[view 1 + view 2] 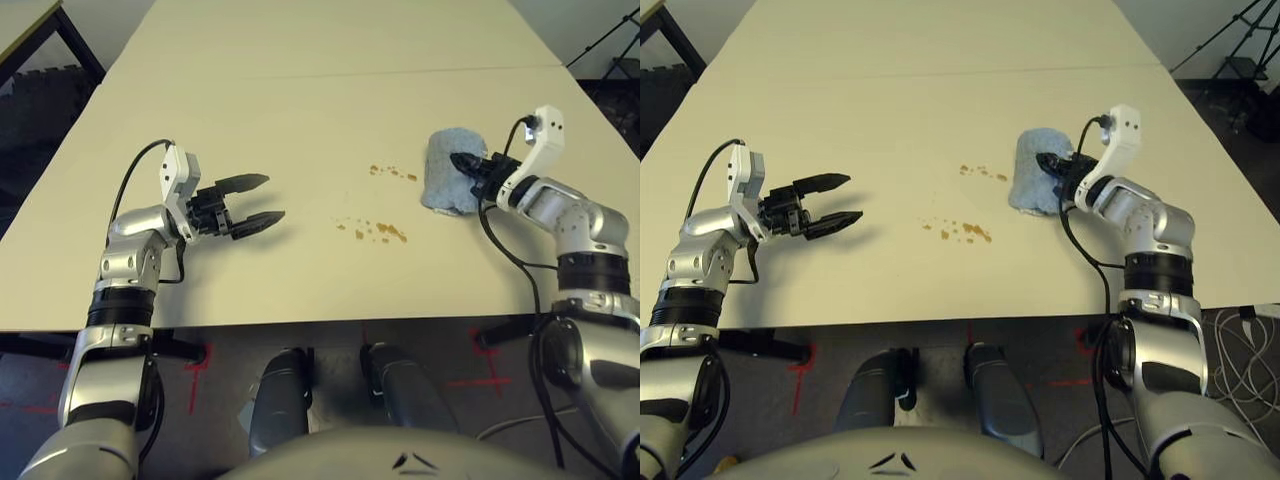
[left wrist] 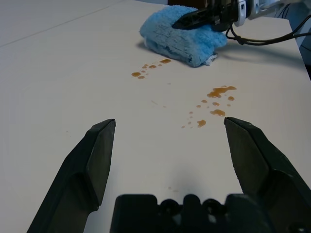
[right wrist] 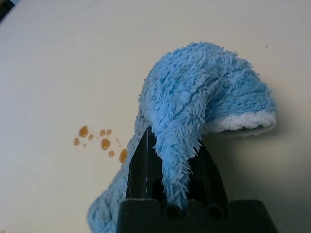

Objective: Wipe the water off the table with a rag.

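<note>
"Where's the rag (image 1: 441,178)?"

"Toward the table's (image 1: 300,130) right edge, bunched, with a fold pinched in the right pincer (image 3: 174,141). The left pincer (image 1: 278,198) stands open above the table, over toward the left edge, holding nothing."

"And the water (image 1: 388,231)?"

"Brown drops in two clusters, between the pincers. One lies nearer the front edge, the other farther back, just beside the rag."

"What could go wrong?"

"Only a fold is gripped, so the loose part may curl under or drag, and the wipe would leave streaks. Too quick a sweep could push drops toward the front edge."

"Anything else?"

"Pressing hard might scrape the pincer tips on the tabletop. And the left pincer could get bumped if the stroke runs long."
</note>
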You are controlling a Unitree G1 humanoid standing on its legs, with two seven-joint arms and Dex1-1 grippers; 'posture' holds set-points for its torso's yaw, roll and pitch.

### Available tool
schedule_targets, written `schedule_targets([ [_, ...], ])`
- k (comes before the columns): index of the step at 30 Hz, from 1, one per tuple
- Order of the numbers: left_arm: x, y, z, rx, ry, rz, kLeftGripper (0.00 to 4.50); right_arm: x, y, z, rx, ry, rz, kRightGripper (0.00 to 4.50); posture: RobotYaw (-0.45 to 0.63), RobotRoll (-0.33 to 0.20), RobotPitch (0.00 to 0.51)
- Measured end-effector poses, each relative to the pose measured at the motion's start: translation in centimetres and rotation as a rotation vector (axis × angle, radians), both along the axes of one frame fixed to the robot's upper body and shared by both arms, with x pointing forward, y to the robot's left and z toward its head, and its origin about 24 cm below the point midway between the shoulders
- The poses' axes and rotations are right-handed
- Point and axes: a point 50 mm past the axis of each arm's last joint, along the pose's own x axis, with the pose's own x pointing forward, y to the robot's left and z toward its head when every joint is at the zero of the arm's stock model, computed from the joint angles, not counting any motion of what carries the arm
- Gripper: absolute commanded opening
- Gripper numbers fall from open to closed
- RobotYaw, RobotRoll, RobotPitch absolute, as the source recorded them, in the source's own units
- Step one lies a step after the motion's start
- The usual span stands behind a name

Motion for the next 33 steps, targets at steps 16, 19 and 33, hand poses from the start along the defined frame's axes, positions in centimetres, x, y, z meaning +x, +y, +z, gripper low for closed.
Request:
schedule_targets([
  [16, -0.4, 0.3, -0.5, 0.008, 0.017, 0.008, 4.50, 1.7, 5.6, -1.4, -0.074, 0.019, 0.143, 0.12, -0.19, 0.000, 0.132],
  [19, -0.5, 0.3, -0.6, 0.008, 0.018, 0.008, 4.50, 2.0, 7.0, -1.5, -0.065, 0.021, 0.176, 0.12, -0.19, 0.000, 0.132],
  [33, -0.6, 0.2, -0.3, 0.014, 0.005, 0.013, 4.50, 2.7, 12.1, -1.1, -0.078, 0.002, 0.324, 0.12, -0.17, 0.000, 0.140],
])
